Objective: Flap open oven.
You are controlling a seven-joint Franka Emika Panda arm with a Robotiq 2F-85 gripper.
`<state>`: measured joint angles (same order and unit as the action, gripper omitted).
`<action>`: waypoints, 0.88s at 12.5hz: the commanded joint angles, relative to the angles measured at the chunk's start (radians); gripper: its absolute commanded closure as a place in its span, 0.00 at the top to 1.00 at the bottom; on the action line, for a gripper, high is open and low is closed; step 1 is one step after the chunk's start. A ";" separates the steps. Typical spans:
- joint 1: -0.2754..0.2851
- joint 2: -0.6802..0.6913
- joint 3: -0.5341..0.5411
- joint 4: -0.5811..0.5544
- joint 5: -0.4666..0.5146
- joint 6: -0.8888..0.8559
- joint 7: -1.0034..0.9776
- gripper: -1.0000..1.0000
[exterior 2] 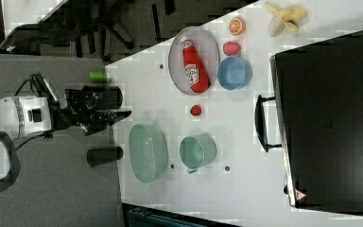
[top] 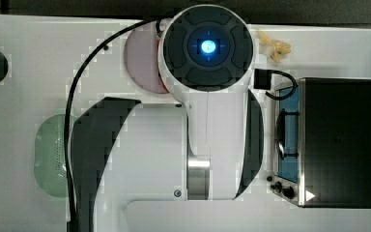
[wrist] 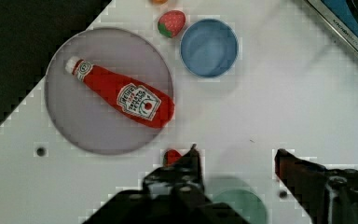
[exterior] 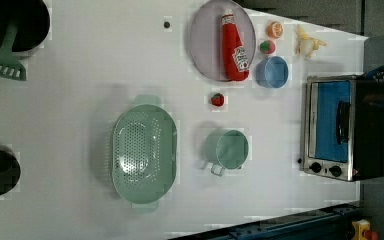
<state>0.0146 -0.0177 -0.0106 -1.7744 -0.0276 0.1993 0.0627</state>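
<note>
While one oven sits shut, two knobs.

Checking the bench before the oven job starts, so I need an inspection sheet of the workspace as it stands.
Surface: white table, bare between items.
Job's things: oven, door shut, handle untouched.
Clutter: ketchup bottle lying on plate; blue bowl; green colander; green cup; toy fruit.
Grippers: gripper open, empty, above the table.
Cables: black cable along the arm.
Surroundings: dark floor beyond the table.
</note>
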 commanded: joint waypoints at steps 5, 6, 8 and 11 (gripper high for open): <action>-0.012 -0.193 -0.037 -0.041 -0.006 -0.174 0.061 1.00; -0.012 -0.193 -0.037 -0.041 -0.006 -0.174 0.061 0.94; -0.012 -0.193 -0.037 -0.041 -0.006 -0.174 0.061 0.69; -0.012 -0.193 -0.039 -0.043 -0.006 -0.177 0.061 0.33</action>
<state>0.0014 -0.2410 -0.0496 -1.8262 -0.0295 0.0298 0.0884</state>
